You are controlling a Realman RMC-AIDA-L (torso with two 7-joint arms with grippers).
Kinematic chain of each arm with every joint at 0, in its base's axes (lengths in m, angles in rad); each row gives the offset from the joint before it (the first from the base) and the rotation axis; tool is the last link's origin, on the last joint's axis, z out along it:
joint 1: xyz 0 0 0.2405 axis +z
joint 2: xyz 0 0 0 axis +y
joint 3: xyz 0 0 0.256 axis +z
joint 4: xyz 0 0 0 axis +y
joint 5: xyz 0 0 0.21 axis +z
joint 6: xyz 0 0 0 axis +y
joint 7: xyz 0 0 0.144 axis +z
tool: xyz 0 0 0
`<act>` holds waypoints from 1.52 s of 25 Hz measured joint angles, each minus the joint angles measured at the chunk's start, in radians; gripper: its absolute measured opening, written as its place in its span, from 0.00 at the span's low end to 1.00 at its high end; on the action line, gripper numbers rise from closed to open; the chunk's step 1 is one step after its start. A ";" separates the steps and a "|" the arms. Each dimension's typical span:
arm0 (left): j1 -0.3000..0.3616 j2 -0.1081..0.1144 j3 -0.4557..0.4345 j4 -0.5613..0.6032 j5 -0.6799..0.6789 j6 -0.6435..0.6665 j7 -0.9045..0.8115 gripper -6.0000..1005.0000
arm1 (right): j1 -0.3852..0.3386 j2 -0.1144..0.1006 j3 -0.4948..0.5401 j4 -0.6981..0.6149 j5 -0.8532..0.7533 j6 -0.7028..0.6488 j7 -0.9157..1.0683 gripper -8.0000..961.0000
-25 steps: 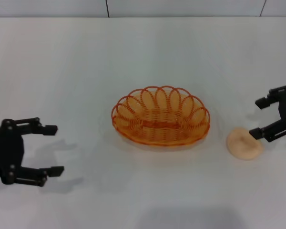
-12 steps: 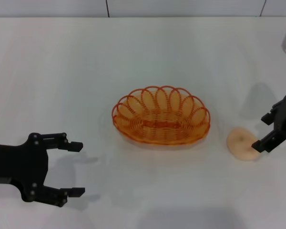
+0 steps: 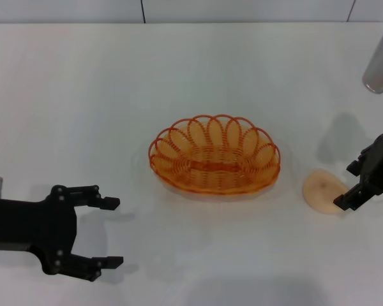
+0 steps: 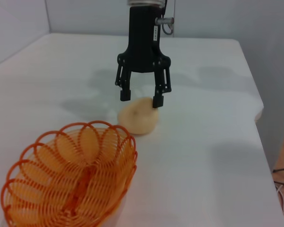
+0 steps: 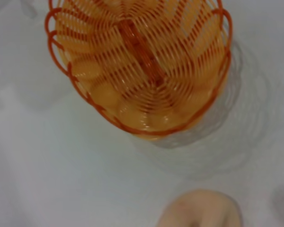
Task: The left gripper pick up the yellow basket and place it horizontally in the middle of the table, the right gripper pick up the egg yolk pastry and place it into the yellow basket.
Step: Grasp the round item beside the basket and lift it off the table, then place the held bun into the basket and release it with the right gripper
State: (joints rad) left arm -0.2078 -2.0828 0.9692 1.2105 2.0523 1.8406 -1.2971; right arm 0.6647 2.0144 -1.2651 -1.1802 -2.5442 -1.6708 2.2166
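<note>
The yellow basket [image 3: 214, 155] lies lengthwise across the middle of the white table [image 3: 64, 95], empty. It also shows in the left wrist view [image 4: 71, 179] and the right wrist view [image 5: 142, 61]. My left gripper [image 3: 116, 231] is open low at the near left, a good gap short of the basket. The egg yolk pastry [image 3: 322, 190] rests on the table to the right of the basket. My right gripper [image 3: 346, 187] hangs open at the pastry's right edge, fingertips pointing down. Seen from the left wrist, the right gripper [image 4: 141, 100] straddles the pastry [image 4: 138, 120] [image 5: 199, 210] from above.
A silver segment of the right arm [image 3: 380, 70] hangs at the far right. The table's right edge [image 4: 255, 118] runs well behind the right gripper. A wall line borders the table's far side.
The left gripper has moved in from the left edge toward the basket. The right gripper has turned and come down onto the pastry's right side. Basket and pastry have not moved.
</note>
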 joint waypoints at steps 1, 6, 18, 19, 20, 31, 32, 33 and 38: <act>0.000 0.000 0.006 0.000 0.000 -0.004 -0.001 0.88 | 0.000 -0.001 0.001 0.007 0.000 0.002 -0.001 0.81; 0.001 -0.002 0.011 0.005 -0.006 -0.007 -0.003 0.88 | -0.006 -0.004 0.003 0.016 -0.003 0.011 -0.005 0.79; 0.002 -0.002 0.035 0.009 -0.009 -0.017 -0.003 0.88 | -0.013 -0.001 0.001 0.015 -0.002 0.023 -0.007 0.37; 0.002 -0.002 0.035 0.009 -0.010 -0.018 -0.003 0.88 | -0.013 -0.001 0.001 0.012 0.001 0.021 -0.009 0.33; 0.003 -0.002 0.036 0.009 -0.010 -0.018 -0.003 0.88 | -0.012 -0.001 0.001 0.008 0.004 0.018 -0.010 0.29; 0.004 -0.002 0.034 0.009 -0.010 -0.030 -0.002 0.88 | 0.016 -0.010 0.045 -0.028 0.009 -0.055 -0.034 0.09; 0.005 -0.002 0.034 0.009 -0.011 -0.031 -0.002 0.88 | 0.018 -0.012 0.051 -0.040 0.009 -0.068 -0.034 0.09; 0.005 -0.002 0.034 0.009 -0.012 -0.031 -0.002 0.88 | 0.024 -0.017 0.064 -0.053 0.009 -0.093 -0.034 0.08; 0.008 -0.001 0.031 0.009 -0.018 -0.032 -0.002 0.88 | 0.061 -0.022 0.159 -0.138 0.038 -0.229 -0.047 0.05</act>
State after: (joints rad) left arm -0.1997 -2.0833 1.0006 1.2191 2.0348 1.8085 -1.2993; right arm 0.7255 1.9919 -1.1062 -1.3186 -2.5059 -1.8997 2.1698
